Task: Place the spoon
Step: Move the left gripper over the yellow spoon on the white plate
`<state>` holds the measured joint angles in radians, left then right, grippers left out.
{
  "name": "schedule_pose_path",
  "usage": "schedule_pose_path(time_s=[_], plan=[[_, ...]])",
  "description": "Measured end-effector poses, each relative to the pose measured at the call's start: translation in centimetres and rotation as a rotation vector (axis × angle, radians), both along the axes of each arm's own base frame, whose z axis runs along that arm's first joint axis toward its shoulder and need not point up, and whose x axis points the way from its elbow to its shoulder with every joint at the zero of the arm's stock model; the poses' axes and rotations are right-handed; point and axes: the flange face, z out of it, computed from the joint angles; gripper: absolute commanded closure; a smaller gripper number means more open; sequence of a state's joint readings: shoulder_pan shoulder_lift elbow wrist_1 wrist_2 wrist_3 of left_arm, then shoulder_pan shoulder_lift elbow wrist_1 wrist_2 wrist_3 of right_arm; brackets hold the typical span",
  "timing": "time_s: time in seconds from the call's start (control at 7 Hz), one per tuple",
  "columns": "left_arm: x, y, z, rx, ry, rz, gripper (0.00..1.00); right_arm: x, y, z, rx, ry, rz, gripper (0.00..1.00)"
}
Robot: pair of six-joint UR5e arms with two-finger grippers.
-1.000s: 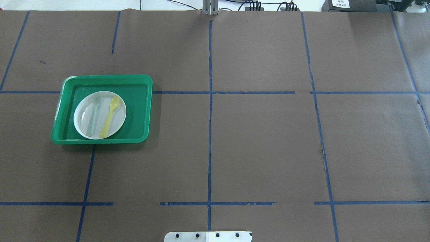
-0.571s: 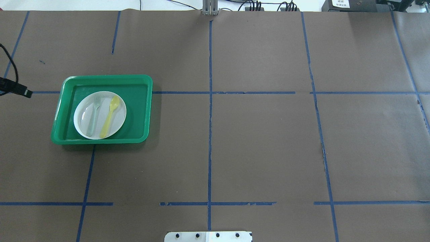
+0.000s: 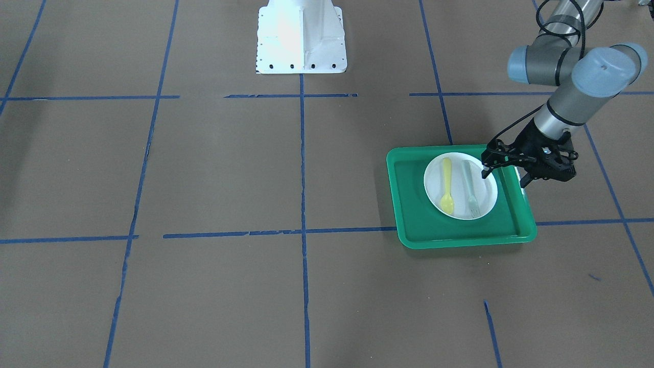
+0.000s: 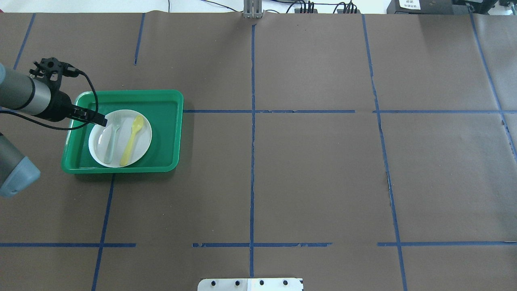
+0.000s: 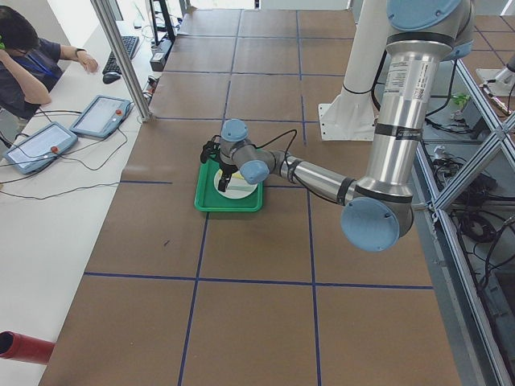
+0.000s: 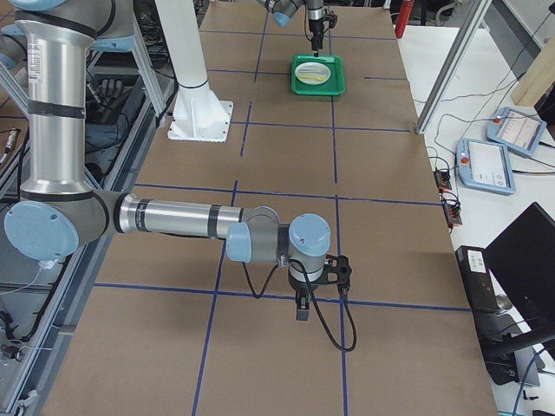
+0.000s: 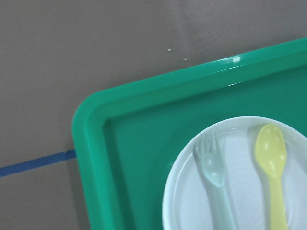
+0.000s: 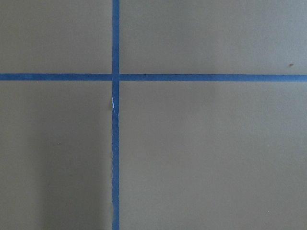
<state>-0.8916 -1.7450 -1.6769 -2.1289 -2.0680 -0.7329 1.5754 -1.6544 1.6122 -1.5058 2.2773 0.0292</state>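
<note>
Left gripper [image 3: 503, 177], jaws apart & empty, hovers at left rim of plate [image 4: 142, 146], beside fork [image 4: 112, 140]; you shift right past it, centre on spoon [image 4: 132, 140] handle, descend slowly.

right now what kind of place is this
Probably a robotics lab workcell: a table covered in brown paper and gridded with blue tape, industrial robot arms mounted at it, and an operator at a side bench with teach pendants.

Silver arms [image 5: 406, 88], blue-grey joint caps [image 5: 368, 227], black cables [image 4: 94, 93]
</note>
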Motion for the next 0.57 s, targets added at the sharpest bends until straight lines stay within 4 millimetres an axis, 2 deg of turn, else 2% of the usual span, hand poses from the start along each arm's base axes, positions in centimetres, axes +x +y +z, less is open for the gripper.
schedule_pose_path(time_s=[0.14,0.29,0.57], plan=[[1.5,0.0,-0.7,0.015,-0.001,-0.007,0.36,0.0,0.0,0.0,0.000,0.000,0.000,0.00],[2.5,0.1,-1.0,0.027,-0.007,-0.013,0.44,0.0,0.0,0.0,0.001,0.000,0.000,0.00],[4.9,0.6,-1.7,0.038,-0.010,0.008,0.45,0.0,0.0,0.0,0.001,-0.001,0.000,0.00]])
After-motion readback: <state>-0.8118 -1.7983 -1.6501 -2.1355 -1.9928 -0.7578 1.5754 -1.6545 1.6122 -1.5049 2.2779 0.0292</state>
